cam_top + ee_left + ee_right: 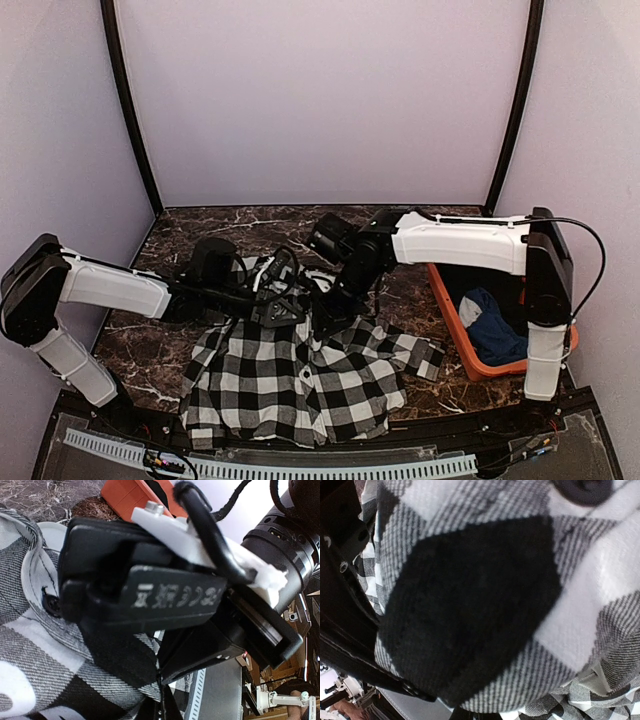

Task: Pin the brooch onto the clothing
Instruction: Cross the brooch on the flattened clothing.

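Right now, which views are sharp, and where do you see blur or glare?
Top external: even light, sharp, the checked shirt clear. Left wrist: weave crisp, background at upper right washed out. Right wrist: cloth fills the frame, centre sharp, top edge softer.

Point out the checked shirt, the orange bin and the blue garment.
checked shirt (290,390): top external view, on its flat lower body.
orange bin (451,316): top external view, on its left wall.
blue garment (497,338): top external view, on its crumpled middle, inside the bin.
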